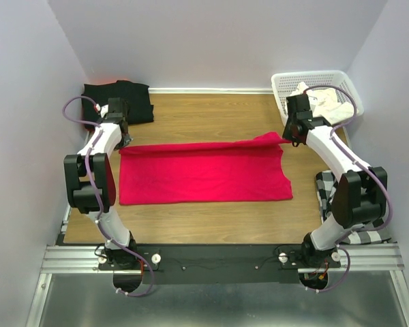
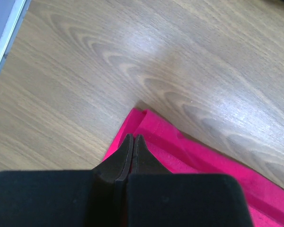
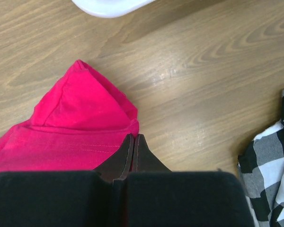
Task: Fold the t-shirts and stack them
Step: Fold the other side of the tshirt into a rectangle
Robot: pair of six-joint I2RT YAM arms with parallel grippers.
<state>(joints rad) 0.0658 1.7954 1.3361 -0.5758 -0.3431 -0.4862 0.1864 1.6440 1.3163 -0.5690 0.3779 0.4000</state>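
The crimson-red t-shirt lies spread flat across the middle of the wooden table. My left gripper is at its far left corner, shut on the fabric; in the left wrist view its closed gripper sits on the red shirt. My right gripper is shut on the far right corner, which is raised into a peak. The right wrist view shows that gripper on the bunched red shirt. The black t-shirt lies folded at the far left. The cream-white t-shirt lies in the basket.
The white lattice basket stands at the far right corner; its rim shows in the right wrist view. A black-and-white checked cloth lies at the table's right edge and also shows in the right wrist view. Walls close in on three sides.
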